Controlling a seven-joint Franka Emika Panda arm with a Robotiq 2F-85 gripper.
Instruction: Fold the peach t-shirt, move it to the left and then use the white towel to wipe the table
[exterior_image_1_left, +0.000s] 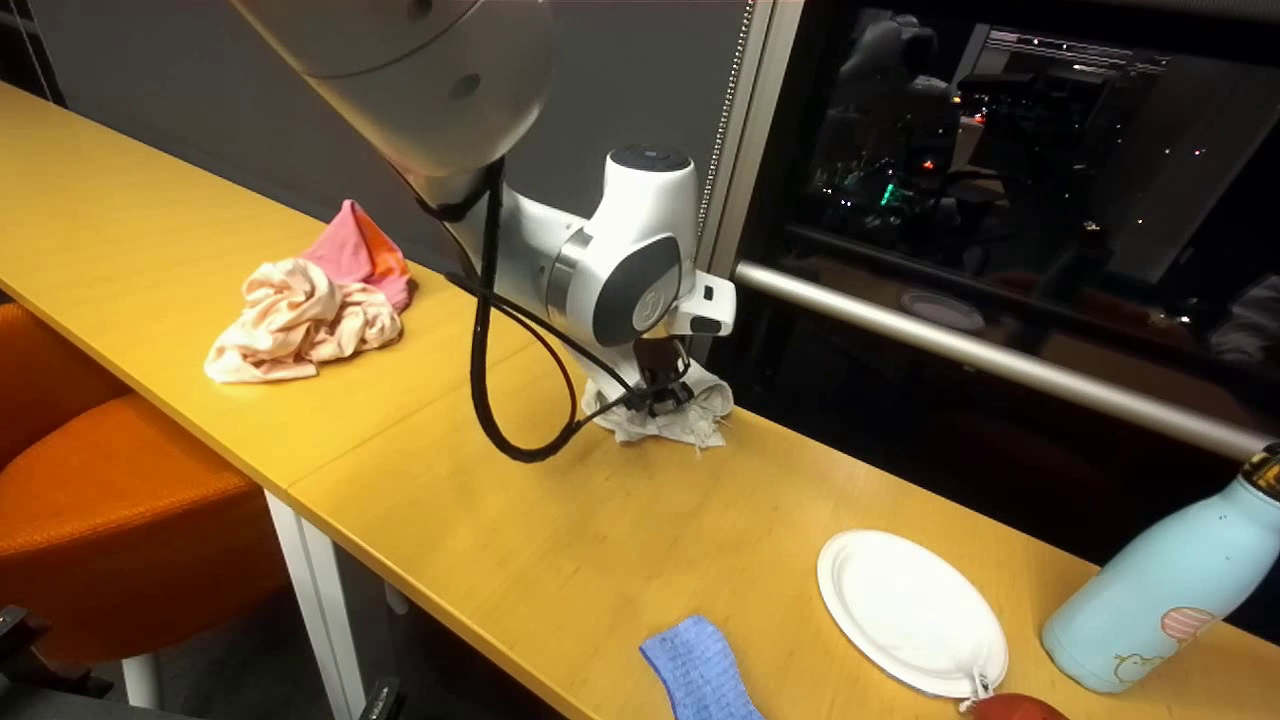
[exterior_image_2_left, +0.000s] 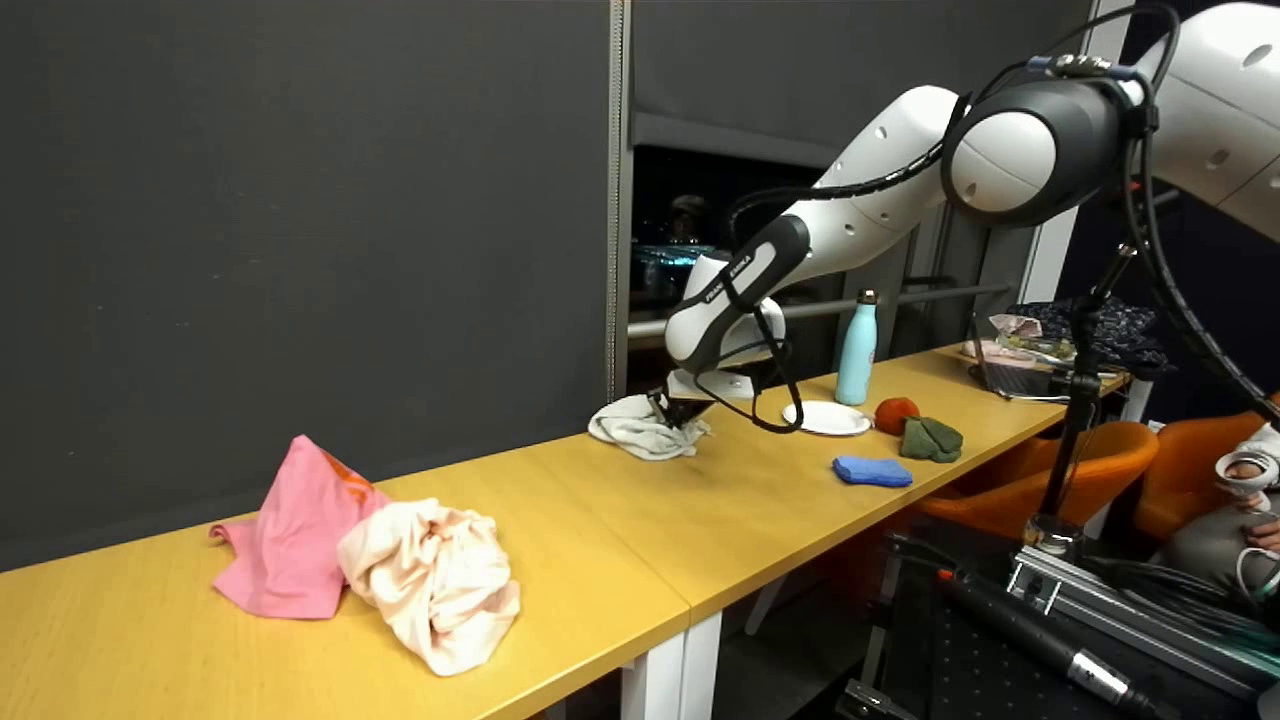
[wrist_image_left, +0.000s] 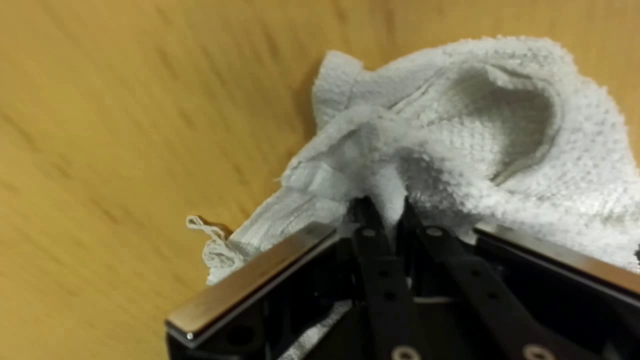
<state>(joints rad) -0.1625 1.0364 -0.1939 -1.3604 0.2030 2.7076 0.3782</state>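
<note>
- Wiping with the white towel seems the step in hand; it lies bunched on the desk, near its far edge.
- The fingers grasp a fold of it; pressing gently should let the loose cloth drag flat without them scraping the wood.
- Seen in an exterior view, the desk toward seven o'clock from the towel suits a stroke; the blue cloth at six o'clock and the white plate at four limit the sweep.
- The peach t-shirt, crumpled between nine and ten o'clock against the pink cloth, is best left alone; whether that heap counts as folded is unclear.
- Hidden: the towel's underside, and the fingers' ends, blurred and buried in cloth; dark streaks could be grain or dirt; a red object beside the plate is cut off.
</note>
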